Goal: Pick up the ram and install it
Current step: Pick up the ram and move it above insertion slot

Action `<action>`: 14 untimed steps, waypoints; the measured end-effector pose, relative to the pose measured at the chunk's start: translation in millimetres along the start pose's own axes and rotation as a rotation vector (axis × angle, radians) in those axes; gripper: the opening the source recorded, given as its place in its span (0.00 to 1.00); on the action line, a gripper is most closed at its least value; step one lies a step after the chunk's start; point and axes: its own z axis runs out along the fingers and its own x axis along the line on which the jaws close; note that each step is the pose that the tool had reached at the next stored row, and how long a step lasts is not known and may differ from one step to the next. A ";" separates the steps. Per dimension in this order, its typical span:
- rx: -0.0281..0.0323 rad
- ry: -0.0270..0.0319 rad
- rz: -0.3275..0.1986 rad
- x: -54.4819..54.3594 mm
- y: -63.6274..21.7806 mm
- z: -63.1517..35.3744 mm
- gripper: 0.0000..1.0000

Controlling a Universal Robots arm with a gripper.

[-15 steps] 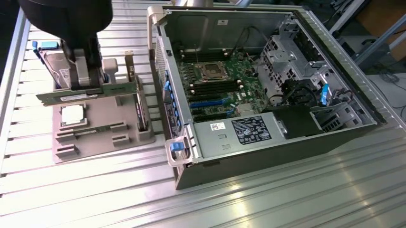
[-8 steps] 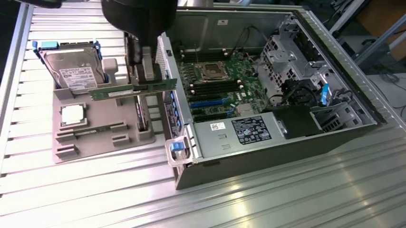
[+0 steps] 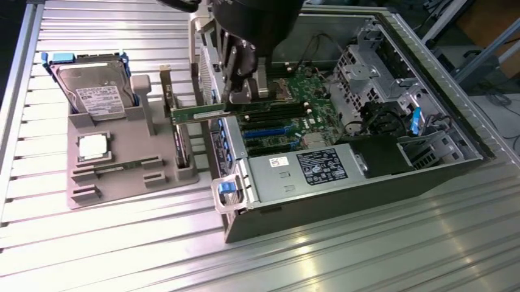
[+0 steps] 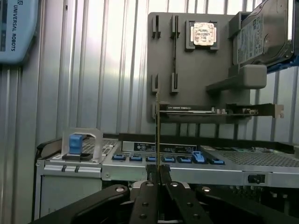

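A robot arm's pincer [image 3: 240, 97] is pressed together on the ram [image 3: 197, 114], a narrow green circuit-board stick, and holds it in the air above the near wall of an open computer case [image 3: 325, 210]. The case lies on its side on a ribbed metal tabletop [image 3: 122, 249]. In the exterior view the stick lies level, gripped near its middle. One end points toward the exterior view's left, over the gap between the case and a grey parts holder [image 3: 122, 185]. The stick touches neither the holder nor the motherboard [image 3: 313, 115], which lies exposed inside the case just beyond the pincer.

In the wrist view the ram [image 4: 158, 135] appears edge-on as a thin upright line rising from between the two dark fingers of the pincer [image 4: 159, 176], with a row of blue clips [image 4: 168, 159] on the case frame behind it.

The grey holder sits toward the tabletop's edge at the exterior view's left, well apart from the case's far end. A hard drive [image 3: 96, 94] stands tilted at the holder's back corner, and a square silver processor chip [image 3: 92, 146] lies flat in a recess near its middle. A dark expansion card [image 4: 205, 110] with a metal bracket stands on edge along the side of the holder nearest the case. A grey power supply [image 3: 301, 170] with a black label fills the case's near corner.
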 end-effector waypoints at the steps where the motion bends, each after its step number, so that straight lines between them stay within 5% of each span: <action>1: -0.0002 0.0002 0.000 0.5 -6.6 -0.4 0.12; 14: -0.0053 0.0000 0.000 7.2 -126.2 -7.3 0.12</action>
